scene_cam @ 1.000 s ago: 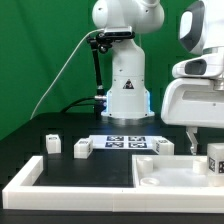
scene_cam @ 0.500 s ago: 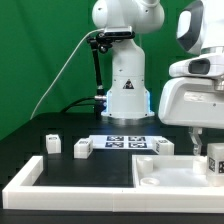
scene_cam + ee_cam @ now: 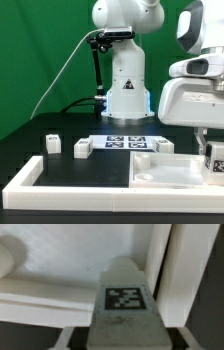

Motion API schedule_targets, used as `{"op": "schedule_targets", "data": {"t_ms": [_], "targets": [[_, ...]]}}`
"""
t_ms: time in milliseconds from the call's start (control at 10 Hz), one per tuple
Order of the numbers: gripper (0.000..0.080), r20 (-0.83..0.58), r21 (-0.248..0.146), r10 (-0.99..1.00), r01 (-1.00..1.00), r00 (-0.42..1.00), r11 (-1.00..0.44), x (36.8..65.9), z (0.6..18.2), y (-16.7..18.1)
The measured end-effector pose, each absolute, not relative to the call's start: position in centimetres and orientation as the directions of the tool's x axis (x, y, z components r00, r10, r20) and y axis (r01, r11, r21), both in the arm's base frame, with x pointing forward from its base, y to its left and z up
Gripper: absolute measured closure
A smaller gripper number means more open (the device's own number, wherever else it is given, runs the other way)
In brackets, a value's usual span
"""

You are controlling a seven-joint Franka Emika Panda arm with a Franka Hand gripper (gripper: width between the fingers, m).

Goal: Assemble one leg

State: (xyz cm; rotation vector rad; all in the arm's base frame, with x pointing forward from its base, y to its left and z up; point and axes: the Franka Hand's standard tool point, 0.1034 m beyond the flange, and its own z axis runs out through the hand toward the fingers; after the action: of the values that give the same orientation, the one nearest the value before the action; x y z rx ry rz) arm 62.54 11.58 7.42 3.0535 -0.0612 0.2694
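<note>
Leg (image 3: 126, 300) held in gripper (image 3: 213, 158) at right edge of exterior view, low over right end of white tray (image 3: 160, 172); in wrist view, clamped on both flanks by dark finger pads (image 3: 75, 338) near lower edge of frame, tapered tip pointing away toward tray interior. Jaws narrow, closed on leg; contact visible on both sides in wrist view. Handling judgement: small moulded plastic post, probably light and stiff, no flex expected under grip; smooth matte faces likely a little slippery, so squeeze across flat parallel sides, at mid-body below tag, seems best, as now. Not fragile by appearance, though narrowed tip could bind or chip if driven in crooked. Shape: blocky square-section body, rounding and narrowing toward far end; square black-and-white tag on upper face. Tray: white, wide, flat floor with raised rims, corners square; curved feature at upper left of wrist view, identity unclear. Whether tip touches tray floor: cannot tell. Other loose white blocks with tags (image 3: 52, 143) and (image 3: 82, 148) at mid-left of exterior view, well apart from gripper. Marker board (image 3: 125, 142) flat on black tabletop, centre of frame, before white robot base (image 3: 125, 90). Green backdrop behind.
</note>
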Motion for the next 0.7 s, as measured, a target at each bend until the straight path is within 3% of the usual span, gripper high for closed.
{"op": "schedule_targets", "data": {"t_ms": [300, 700], "targets": [[0.0505, 0.198, 0.005, -0.363, -0.371, 0.911, -0.929, 62.54, 7.30, 11.52], [0.0506, 0.146, -0.102, -0.817, -0.813, 0.558, -0.574, 62.29, 7.24, 11.91]]}}
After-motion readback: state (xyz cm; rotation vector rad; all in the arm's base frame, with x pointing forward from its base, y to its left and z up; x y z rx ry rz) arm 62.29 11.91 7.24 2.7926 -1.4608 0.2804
